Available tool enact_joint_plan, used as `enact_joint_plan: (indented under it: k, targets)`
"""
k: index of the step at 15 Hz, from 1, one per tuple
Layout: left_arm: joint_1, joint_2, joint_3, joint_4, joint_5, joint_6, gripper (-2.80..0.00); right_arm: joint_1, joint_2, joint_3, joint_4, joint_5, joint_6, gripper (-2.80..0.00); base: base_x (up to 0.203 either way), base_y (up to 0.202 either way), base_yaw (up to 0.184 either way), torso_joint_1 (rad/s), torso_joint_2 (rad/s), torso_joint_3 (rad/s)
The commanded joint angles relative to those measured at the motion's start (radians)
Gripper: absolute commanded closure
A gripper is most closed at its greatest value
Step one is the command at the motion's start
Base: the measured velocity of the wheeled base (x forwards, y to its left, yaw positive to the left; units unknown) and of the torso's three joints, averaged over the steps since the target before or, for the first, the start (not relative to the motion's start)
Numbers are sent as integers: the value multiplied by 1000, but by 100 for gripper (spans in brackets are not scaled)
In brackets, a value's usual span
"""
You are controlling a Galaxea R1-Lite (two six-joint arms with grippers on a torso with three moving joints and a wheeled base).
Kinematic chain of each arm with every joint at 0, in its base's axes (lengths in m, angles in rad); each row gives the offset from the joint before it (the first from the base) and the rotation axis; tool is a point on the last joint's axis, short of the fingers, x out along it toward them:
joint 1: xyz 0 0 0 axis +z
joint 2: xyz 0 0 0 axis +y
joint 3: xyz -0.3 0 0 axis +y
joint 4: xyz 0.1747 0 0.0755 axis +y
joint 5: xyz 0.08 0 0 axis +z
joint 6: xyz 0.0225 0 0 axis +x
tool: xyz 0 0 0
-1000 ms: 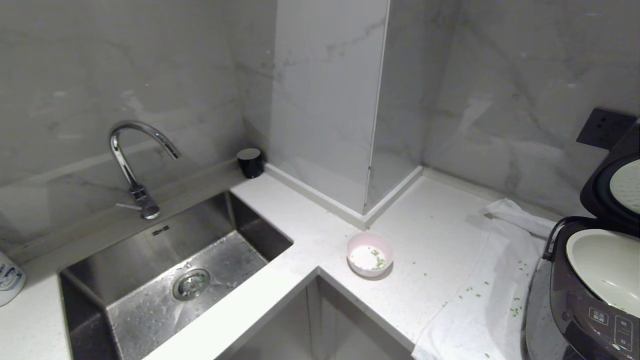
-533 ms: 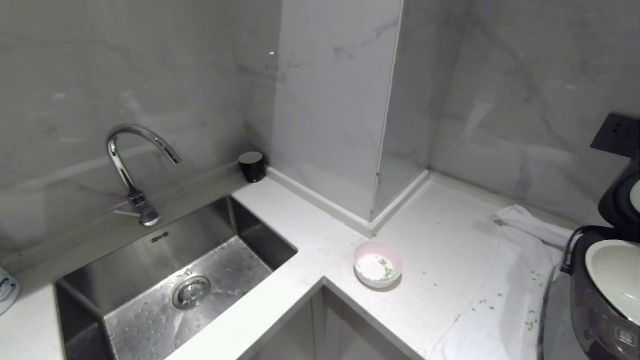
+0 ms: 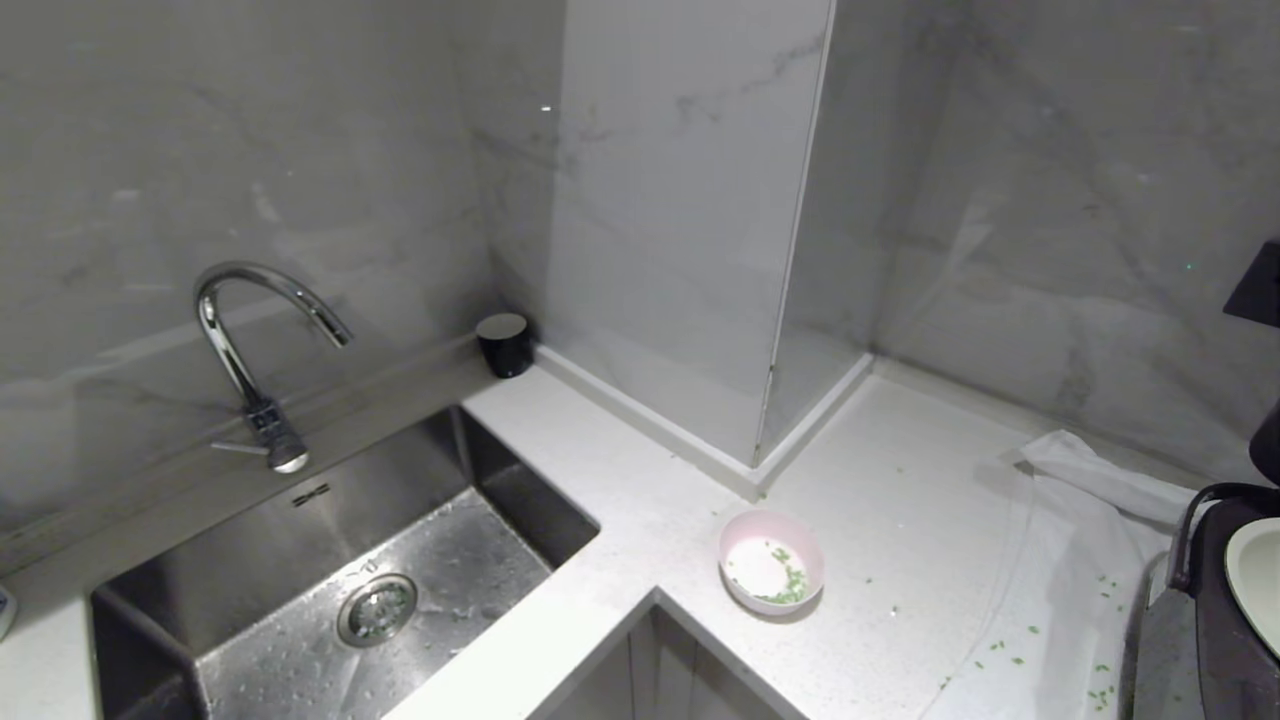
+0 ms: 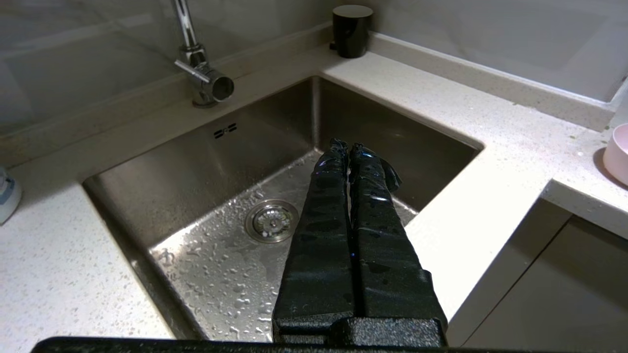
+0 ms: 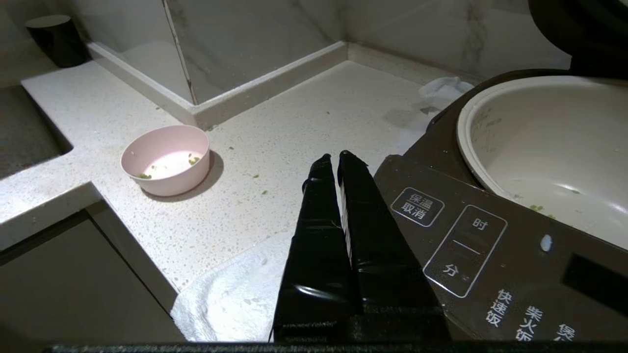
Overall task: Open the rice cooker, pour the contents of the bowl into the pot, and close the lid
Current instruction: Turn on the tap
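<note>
The pale pink bowl (image 3: 771, 575) (image 5: 166, 159) stands on the white counter near its inner corner, and a few green bits of the contents (image 3: 790, 590) (image 5: 194, 159) lie inside. At the far right edge the rice cooker (image 3: 1235, 640) (image 5: 490, 245) is open, its lid (image 5: 579, 34) raised behind the cream pot (image 3: 1262, 590) (image 5: 549, 147). Some green bits lie in the pot. My right gripper (image 5: 331, 157) is shut and empty, beside the cooker's button panel. My left gripper (image 4: 347, 145) is shut and empty, over the sink.
A steel sink (image 3: 500, 480) with a curved faucet (image 3: 250, 340) fills the left. A black cup (image 3: 503, 344) stands at the back by the wall column. A white cloth (image 3: 1050, 600) under the cooker is strewn with green bits. A dark socket (image 3: 1260, 285) is on the right wall.
The whole head view has shifted: the camera has moved forward, so the cooker has slid almost out at the right edge. Bowl and cooker themselves have not moved.
</note>
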Motion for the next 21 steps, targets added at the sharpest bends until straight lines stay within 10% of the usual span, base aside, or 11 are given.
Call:
enact_joint_plan:
  k: [1, 5, 21]
  targets:
    - [0, 1, -9, 12, 21, -1, 0, 0, 0, 0, 0, 0, 0, 0, 0, 0, 0, 0, 0, 0]
    - [7, 120, -227, 169, 31, -53, 0, 0, 0, 1, 0, 0, 0, 0, 0, 0, 0, 0, 0, 0]
    - [163, 1595, -786, 57, 206, -386, 0, 0, 0, 0, 0, -1, 0, 0, 0, 0, 0, 0, 0, 0]
